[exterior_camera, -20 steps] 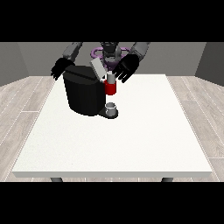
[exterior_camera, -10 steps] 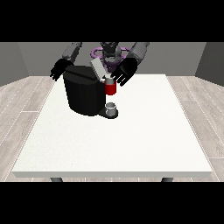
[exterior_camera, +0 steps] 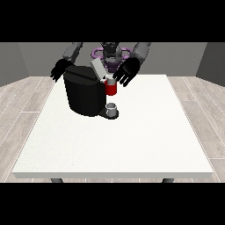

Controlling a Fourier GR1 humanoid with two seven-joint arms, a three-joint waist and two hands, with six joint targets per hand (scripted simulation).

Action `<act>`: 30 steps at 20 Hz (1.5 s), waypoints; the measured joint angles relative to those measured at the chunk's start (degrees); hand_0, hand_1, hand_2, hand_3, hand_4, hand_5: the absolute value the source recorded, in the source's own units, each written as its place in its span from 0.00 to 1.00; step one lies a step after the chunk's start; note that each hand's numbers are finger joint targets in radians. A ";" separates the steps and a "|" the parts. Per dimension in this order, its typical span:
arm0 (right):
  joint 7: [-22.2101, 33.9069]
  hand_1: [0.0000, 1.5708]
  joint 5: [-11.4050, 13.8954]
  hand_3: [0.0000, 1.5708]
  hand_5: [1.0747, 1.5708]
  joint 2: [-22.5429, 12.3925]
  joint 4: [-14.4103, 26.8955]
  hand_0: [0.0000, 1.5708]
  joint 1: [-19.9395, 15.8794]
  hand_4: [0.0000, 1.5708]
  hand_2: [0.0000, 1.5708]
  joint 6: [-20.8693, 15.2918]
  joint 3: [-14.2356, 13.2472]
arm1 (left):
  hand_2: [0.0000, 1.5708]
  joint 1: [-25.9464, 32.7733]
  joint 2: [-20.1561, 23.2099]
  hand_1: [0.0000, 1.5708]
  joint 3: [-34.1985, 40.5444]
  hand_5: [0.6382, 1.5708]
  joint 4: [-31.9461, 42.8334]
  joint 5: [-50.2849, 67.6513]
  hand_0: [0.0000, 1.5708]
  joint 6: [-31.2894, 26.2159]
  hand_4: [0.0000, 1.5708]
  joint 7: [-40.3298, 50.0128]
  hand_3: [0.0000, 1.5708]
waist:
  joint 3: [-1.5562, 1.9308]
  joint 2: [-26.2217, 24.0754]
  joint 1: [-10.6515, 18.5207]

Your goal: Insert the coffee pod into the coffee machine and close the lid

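This looks like a plain room made for testing a robot. A big white table fills the middle of the picture. The floor at the left and right edges is pale wood planks. Bare gray walls stand across the top. A black coffee machine sits on the table.

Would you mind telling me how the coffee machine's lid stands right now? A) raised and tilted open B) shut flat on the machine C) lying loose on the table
A: the grey lid slants up from the top of the black coffee machine, beside the hand at the view's right.
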 measured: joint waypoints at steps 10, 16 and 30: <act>0.73 0.00 -0.18 0.00 1.00 0.16 -0.36 0.00 -1.88 0.30 0.00 -0.31 -0.09 | 0.00 -0.19 0.77 0.00 -1.36 1.00 -0.40 -2.00 0.00 -0.66 0.00 -2.20 0.00 | 0.08 0.63 0.41; 0.02 0.00 -0.13 0.00 1.00 -0.08 0.85 0.00 -1.23 0.28 0.00 -0.10 -0.37 | 0.00 -0.22 1.18 0.00 -2.62 1.00 -0.36 -3.71 0.00 -2.38 0.00 -1.95 0.00 | 0.06 0.19 0.62; -2.47 0.00 -0.49 0.00 1.00 -0.02 5.33 0.00 1.41 0.25 0.00 -0.78 -2.13 | 0.00 2.47 -1.27 0.00 -2.70 1.00 -2.30 -4.31 0.00 -3.96 0.00 -1.02 0.00 | -0.04 -4.73 4.03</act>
